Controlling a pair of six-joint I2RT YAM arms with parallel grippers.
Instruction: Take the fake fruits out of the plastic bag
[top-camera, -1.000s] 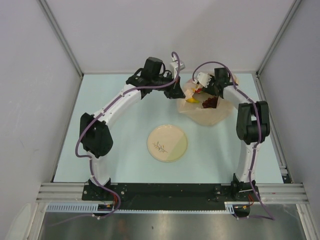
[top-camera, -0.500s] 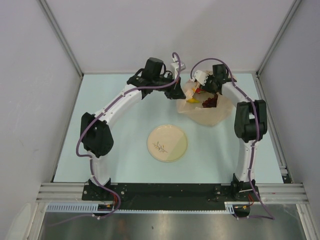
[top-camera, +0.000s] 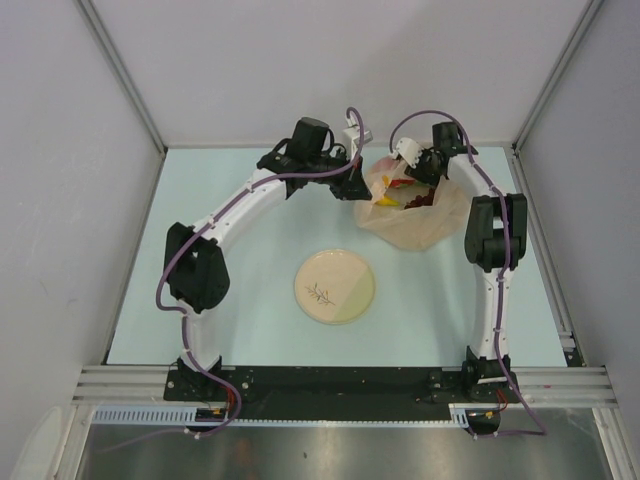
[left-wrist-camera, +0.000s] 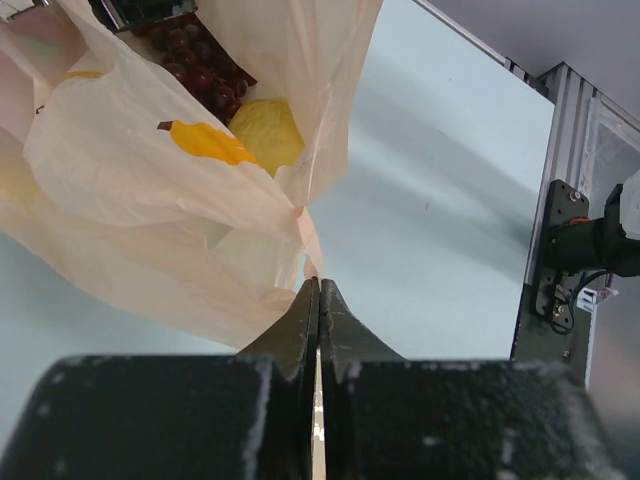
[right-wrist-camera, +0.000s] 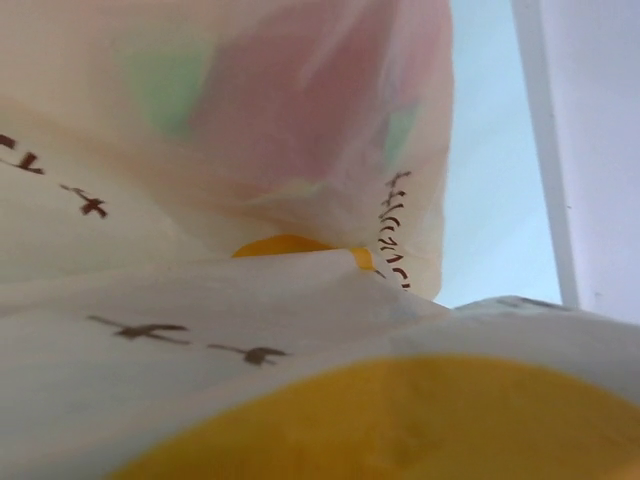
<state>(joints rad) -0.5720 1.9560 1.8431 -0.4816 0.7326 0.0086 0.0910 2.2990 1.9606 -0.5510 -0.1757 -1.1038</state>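
The plastic bag (top-camera: 410, 222) lies at the back right of the table with its mouth held open. My left gripper (top-camera: 354, 187) is shut on the bag's edge (left-wrist-camera: 312, 262) and holds it up. In the left wrist view the bag (left-wrist-camera: 150, 230) shows a round yellow lemon (left-wrist-camera: 268, 132) and a dark grape bunch (left-wrist-camera: 197, 70) inside, and a yellow-orange print on its film. My right gripper (top-camera: 418, 180) reaches into the bag's mouth; its fingers are hidden. The right wrist view is filled by bag film (right-wrist-camera: 200, 300), a yellow print (right-wrist-camera: 400, 425) up close, and a red fruit with green (right-wrist-camera: 300, 100) behind the film.
A round cream plate (top-camera: 335, 287) with a leaf sprig lies at mid table, in front of the bag. The enclosure walls and the metal frame (left-wrist-camera: 570, 200) stand close behind and to the right of the bag.
My right arm has pushed further back and into the bag's mouth. The bag has gathered and risen a little. My left gripper has stayed in place, still holding the edge.
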